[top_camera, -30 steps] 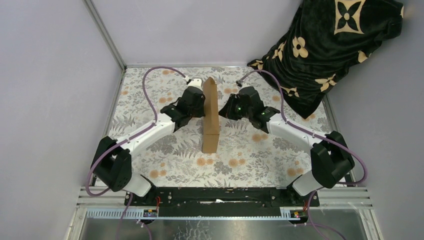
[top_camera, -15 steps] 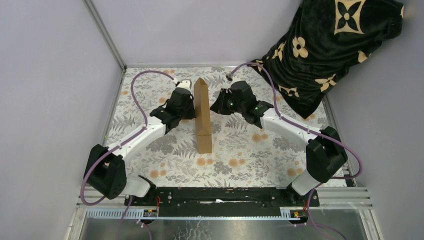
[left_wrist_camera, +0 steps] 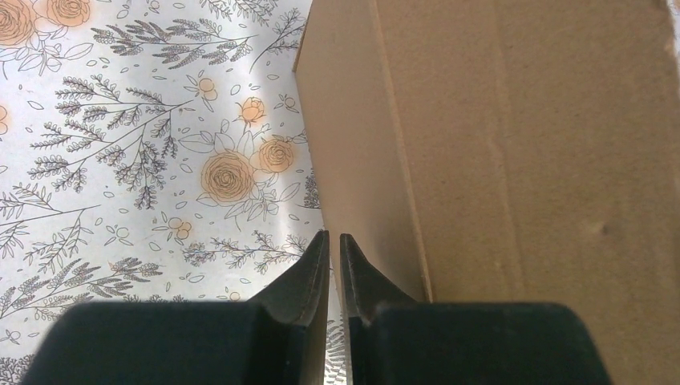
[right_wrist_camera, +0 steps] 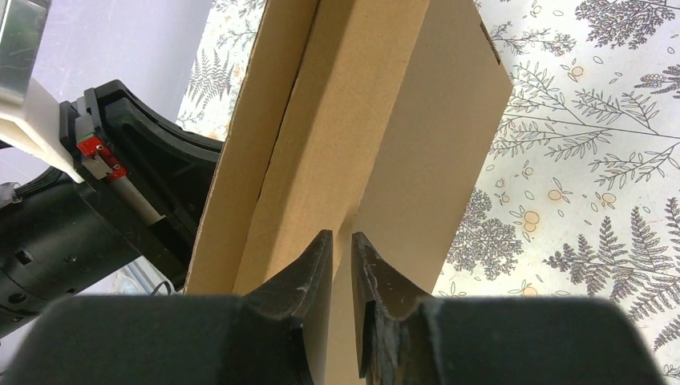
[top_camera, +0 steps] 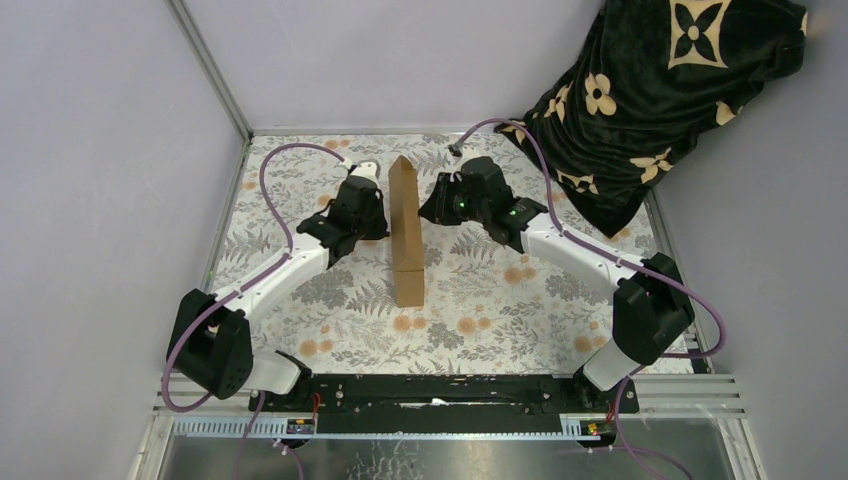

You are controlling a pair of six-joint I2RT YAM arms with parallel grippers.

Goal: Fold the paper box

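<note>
Paper box: I am seeing the paper box (top_camera: 405,235) standing on edge mid-table, its long line running from 12 to 6 o'clock in the top view.
Left gripper: the left gripper (left_wrist_camera: 333,237) is sitting at the box's 9 o'clock. Its fingers are all but together, with only the floral cloth (left_wrist_camera: 120,160) showing through the sliver.
Right gripper: the right gripper (right_wrist_camera: 342,235) is facing the box from 3 o'clock with a narrow gap between its fingers. It is not pinching cardboard.
Far corner: a dark blanket (top_camera: 660,90) is lying at 1 o'clock.
</note>
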